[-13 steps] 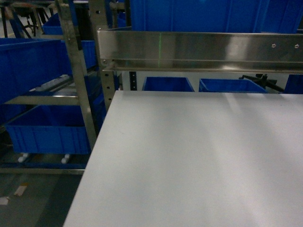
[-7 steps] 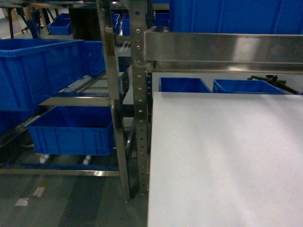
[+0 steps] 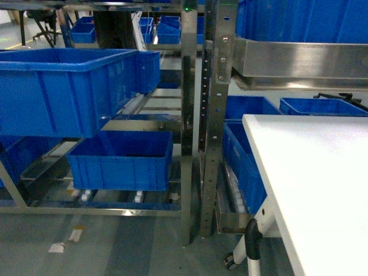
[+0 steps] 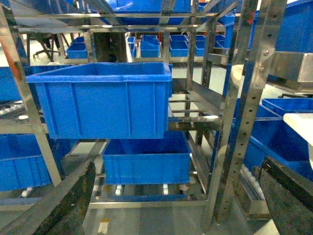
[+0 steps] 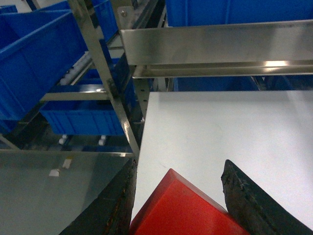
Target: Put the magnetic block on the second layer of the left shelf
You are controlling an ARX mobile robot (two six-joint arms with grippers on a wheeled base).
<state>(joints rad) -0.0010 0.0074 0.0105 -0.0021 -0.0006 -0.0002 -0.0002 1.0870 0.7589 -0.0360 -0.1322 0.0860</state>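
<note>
**Red block in the right gripper, target level off to the left**

Red and matte, the magnetic block point(image 5: 183, 208) sits clamped between the 2 dark fingers point(image 5: 247, 196) of the right gripper point(image 5: 178, 196), filling the bottom of the right wrist view. It hangs above the near left part of the white tabletop point(image 5: 220, 127), close to that table's left edge. Only 1 corner and 2 faces show, so no long axis can be judged; it reads as a cube.

From the block, the left shelf second layer point(image 3: 146, 122) lies to the left and further forward, past the upright steel post point(image 3: 190, 115). That level carries the large deep blue bin point(image 3: 63, 92), with a smaller blue crate point(image 3: 121, 161) on the level below. In the right wrist view the same bin shows at the upper left, so the coming move is judged to run leftward and forward, clearing the post and the steel rail point(image 5: 220, 46) above the table.

The left gripper point(image 4: 181, 196) faces the rack squarely with its fingers spread wide apart and nothing between them. It looks the nearer to the shelf, yet the right one holds the block.

No brand, label or legible writing appears on the bins, rack or block.
</note>
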